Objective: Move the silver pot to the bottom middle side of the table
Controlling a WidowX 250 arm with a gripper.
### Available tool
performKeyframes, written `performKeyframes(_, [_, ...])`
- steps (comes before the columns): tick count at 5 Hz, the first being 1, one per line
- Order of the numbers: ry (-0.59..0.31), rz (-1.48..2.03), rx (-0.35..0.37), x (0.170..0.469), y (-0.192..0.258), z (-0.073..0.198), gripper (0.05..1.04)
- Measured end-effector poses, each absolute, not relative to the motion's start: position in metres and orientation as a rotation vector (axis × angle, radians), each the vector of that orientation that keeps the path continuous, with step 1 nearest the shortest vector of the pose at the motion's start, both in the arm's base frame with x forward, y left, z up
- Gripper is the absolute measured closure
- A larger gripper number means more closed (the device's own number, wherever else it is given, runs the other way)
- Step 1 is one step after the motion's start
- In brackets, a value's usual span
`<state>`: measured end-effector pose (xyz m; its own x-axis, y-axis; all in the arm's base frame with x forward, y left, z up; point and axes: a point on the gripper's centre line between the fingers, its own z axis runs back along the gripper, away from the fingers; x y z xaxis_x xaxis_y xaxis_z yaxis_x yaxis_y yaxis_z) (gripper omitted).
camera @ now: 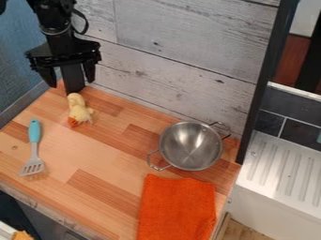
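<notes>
High at the left, my black gripper (pixel 71 84) hangs over the table's back left corner, its fingers spread wide apart. The silver pot (pixel 190 146) stands upright on the right part of the wooden table (pixel 103 161), well to the right of the gripper and nearer the camera. One wire handle points to the lower left, the other to the upper right near the back wall. The pot's inside shows no contents.
A yellow plush toy (pixel 78 110) lies just below the gripper. A spatula with a turquoise handle (pixel 34 131) is at the left. An orange cloth (pixel 177 207) covers the front right, just below the pot. A dark post (pixel 259 98) rises at the right edge.
</notes>
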<state>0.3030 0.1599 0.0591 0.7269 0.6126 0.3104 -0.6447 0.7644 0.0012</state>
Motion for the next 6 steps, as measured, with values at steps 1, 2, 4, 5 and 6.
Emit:
performKeyframes(1, [-0.268,0.699,0.102,0.3,0.157,0.048,0.083])
performKeyframes(2, [-0.246,0.661,0.077,0.298,0.142,0.04,0.083])
performKeyframes(4, [-0.207,0.524,-0.014,0.299,0.09,0.026,0.083])
performKeyframes(5, [-0.209,0.447,-0.068,0.305,0.066,0.026,0.083])
performKeyframes(6, [-0.209,0.381,-0.097,0.309,0.05,0.025,0.083])
